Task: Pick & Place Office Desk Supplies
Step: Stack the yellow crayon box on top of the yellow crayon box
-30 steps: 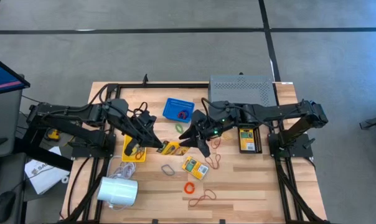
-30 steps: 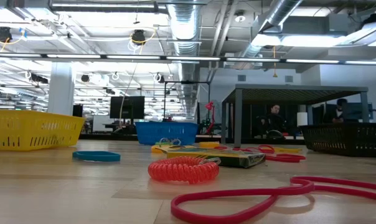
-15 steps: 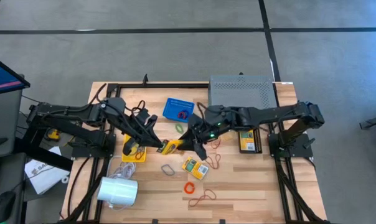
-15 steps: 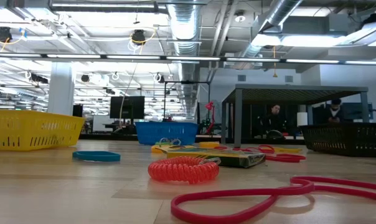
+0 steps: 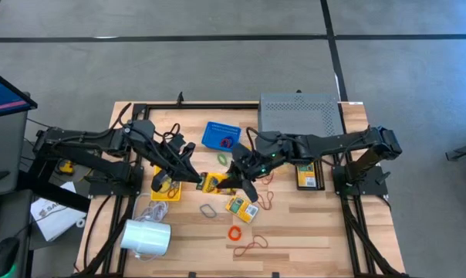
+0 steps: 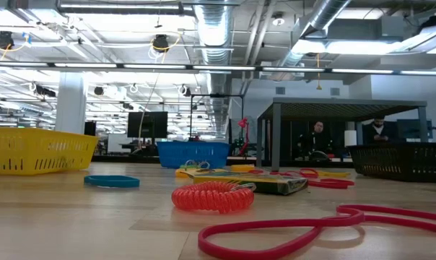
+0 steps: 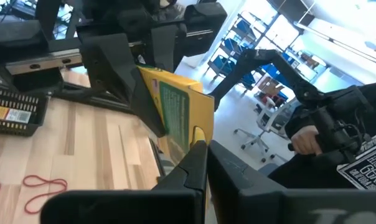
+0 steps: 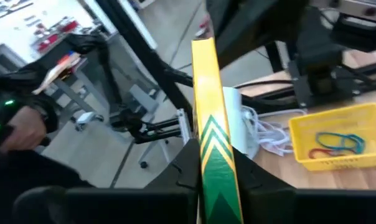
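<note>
A yellow-green crayon box (image 5: pixel 212 183) hangs above the table's middle, with both grippers shut on it. My left gripper (image 5: pixel 196 179) has its left end and my right gripper (image 5: pixel 231 179) its right end. The left wrist view shows the box's green face (image 7: pixel 175 109). The right wrist view shows its narrow yellow edge (image 8: pixel 206 93). A second crayon box (image 5: pixel 242 208) lies flat on the table just nearer. Close by lie an orange coil band (image 5: pixel 234 232), loose rubber bands (image 5: pixel 251 247) and a grey loop clip (image 5: pixel 210 210). Neither gripper shows in the low view. My left gripper pinches the box's left end (image 7: pixel 195 138) between its two fingers, coming in about level from the table's left. The box stands on edge, lifted clear of the table. My right gripper pinches the box's right end (image 8: pixel 214 149) between its two fingers, one on each broad face. It comes about level from the table's right, along the box. The box is clear of the table.
A yellow tray (image 5: pixel 165 187) with bands sits under my left arm, a blue basket (image 5: pixel 221 135) behind the box. A grey perforated shelf (image 5: pixel 298 113) and a black tray (image 5: pixel 308 171) stand at the right, and a white cylinder (image 5: pixel 146 237) with a cord at the near left.
My right gripper has gone toward the table's left, up to the box held by my left gripper, and has shut on the box's right end. The box stays lifted in the same place.
</note>
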